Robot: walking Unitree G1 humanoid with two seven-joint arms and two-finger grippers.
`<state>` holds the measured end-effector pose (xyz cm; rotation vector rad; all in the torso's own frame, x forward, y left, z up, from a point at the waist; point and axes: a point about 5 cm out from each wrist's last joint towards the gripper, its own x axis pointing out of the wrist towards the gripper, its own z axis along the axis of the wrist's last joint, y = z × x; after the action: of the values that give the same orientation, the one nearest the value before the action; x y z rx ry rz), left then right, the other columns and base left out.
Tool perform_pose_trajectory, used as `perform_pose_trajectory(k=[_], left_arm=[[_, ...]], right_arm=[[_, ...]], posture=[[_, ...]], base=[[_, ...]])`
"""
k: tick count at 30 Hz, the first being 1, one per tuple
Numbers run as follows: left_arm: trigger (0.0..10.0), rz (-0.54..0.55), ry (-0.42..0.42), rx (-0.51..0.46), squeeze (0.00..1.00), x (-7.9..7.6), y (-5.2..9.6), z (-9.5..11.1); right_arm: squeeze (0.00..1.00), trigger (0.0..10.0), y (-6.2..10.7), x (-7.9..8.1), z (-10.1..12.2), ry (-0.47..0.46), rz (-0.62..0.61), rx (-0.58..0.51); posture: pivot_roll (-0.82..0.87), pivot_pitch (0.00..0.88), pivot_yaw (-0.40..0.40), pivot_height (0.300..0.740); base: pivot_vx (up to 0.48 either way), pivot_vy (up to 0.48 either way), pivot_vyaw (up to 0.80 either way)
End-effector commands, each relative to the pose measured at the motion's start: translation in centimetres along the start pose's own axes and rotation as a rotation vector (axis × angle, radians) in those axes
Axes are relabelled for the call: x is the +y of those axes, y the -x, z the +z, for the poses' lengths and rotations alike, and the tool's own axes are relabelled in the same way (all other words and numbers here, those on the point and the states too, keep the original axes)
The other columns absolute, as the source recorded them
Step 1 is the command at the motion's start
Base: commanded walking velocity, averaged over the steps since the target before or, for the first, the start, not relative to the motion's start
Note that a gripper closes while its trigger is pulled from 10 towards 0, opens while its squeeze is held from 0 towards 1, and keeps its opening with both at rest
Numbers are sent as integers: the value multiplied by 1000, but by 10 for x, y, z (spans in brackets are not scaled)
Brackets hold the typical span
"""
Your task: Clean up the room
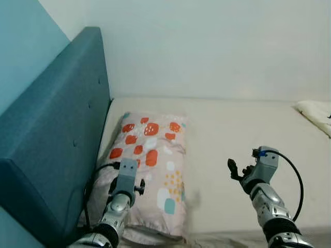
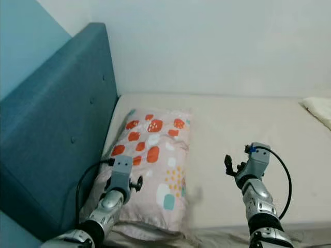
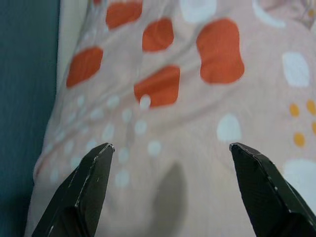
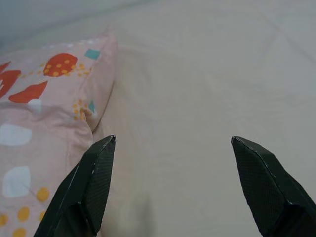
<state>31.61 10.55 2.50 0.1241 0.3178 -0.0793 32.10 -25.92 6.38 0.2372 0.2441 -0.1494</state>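
A pink pillow with orange, white and teal blotches lies on the beige bed sheet, close against the teal headboard. My left gripper hangs open just above the pillow's near half, its fingers spread wide with nothing between them. My right gripper is open too, over bare sheet to the right of the pillow, holding nothing. In the left eye view the left wrist sits over the pillow's lower left part and the right wrist above the mattress.
A white wall runs behind the bed. A cream cloth or second pillow lies at the far right edge of the mattress. The sheet between the pillow and that cloth is open room.
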Motion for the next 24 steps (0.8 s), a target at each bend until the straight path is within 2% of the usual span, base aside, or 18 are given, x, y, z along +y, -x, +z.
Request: perform_pose_trajectory(k=[1,7,12,15,17,18,21,22,24], left_arm=[[10000,8,-17,-21,0,-2,-1,4],[10000,53,-28,-100,0,-3,-7,26],[10000,86,-37,-113,0,0,-8,30],[10000,117,-29,-115,0,3,-8,30],[10000,162,-13,-124,0,10,-8,32],[10000,162,-13,-124,0,10,-8,32],[10000,262,1,-146,0,28,-10,38],[10000,262,1,-146,0,28,-10,38],[10000,324,7,-155,0,40,-10,41]], right_arm=[[0,10000,1,0,1,-26,2,-8],[0,10000,-1,2,7,-42,19,-34],[0,10000,-1,7,10,-55,50,-51],[0,10000,-1,16,15,-72,110,-77],[0,10000,-1,27,21,-79,176,-101],[0,10000,-1,27,21,-79,176,-101],[0,10000,0,38,24,-72,236,-114],[0,10000,0,38,24,-72,236,-114],[0,10000,0,41,25,-67,251,-114]], posture=[[-40,39,-73,625],[-35,42,-73,600],[-34,45,-71,590],[-34,51,-70,580],[-37,59,-68,570],[-37,59,-68,570],[-38,60,-69,555],[-38,60,-69,555],[-39,60,-67,545]], base=[[0,0,0],[0,0,0],[0,0,0],[0,0,0],[0,0,0],[0,0,0],[0,0,0],[0,0,0],[0,0,0]])
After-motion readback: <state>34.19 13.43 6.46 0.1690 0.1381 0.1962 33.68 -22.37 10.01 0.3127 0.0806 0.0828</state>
